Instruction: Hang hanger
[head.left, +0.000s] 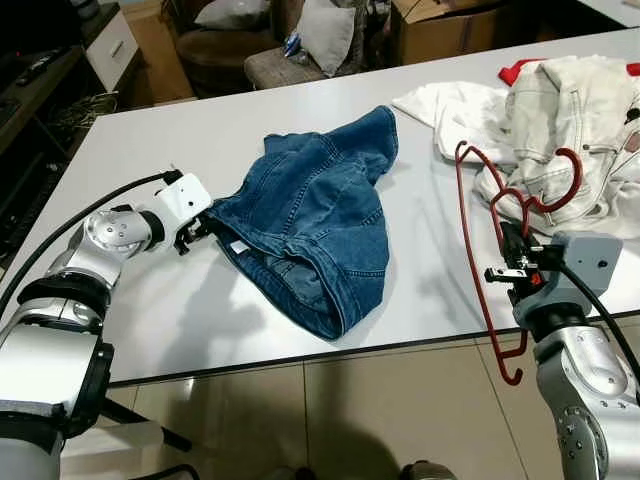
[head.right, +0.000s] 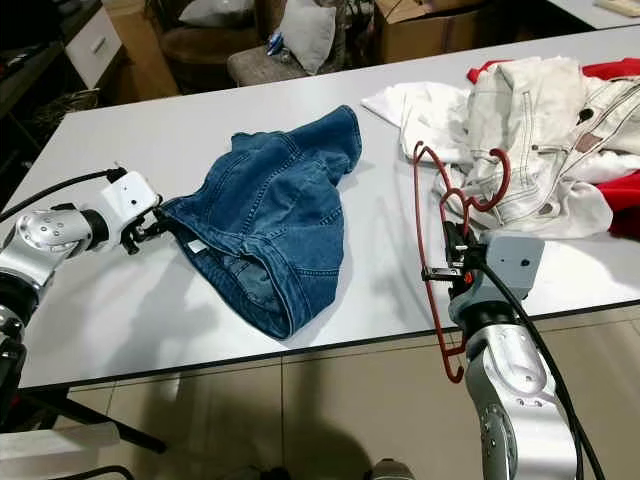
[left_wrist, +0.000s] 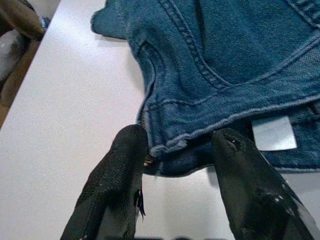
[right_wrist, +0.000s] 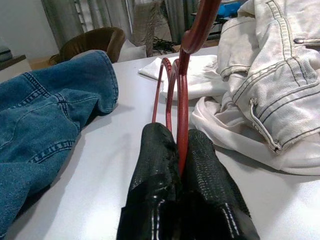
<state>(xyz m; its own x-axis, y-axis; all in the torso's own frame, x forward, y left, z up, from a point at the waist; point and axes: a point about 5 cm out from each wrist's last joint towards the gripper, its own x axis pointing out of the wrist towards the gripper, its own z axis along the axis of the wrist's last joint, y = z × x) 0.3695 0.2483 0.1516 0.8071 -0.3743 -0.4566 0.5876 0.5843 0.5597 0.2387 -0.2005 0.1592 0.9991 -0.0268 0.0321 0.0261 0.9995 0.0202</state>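
Table layout around the two grippers

The jeans (head.left: 310, 215) lie on the table (head.left: 150, 300) just ahead of the left gripper (left_wrist: 177, 150); the hanger (head.left: 490, 250) stands in the right gripper (right_wrist: 182, 160), with the heap of clothes (head.left: 560, 130) beyond and to its right.

No legible text, brand, number or sign was found anywhere in the pictures. One small pale rectangular tag (left_wrist: 273, 133) was sewn inside the waistband of the blue denim garment (head.left: 318, 222) lying on the white table (head.left: 150, 300); its face appeared blank, and any print on it was too faint to be read.
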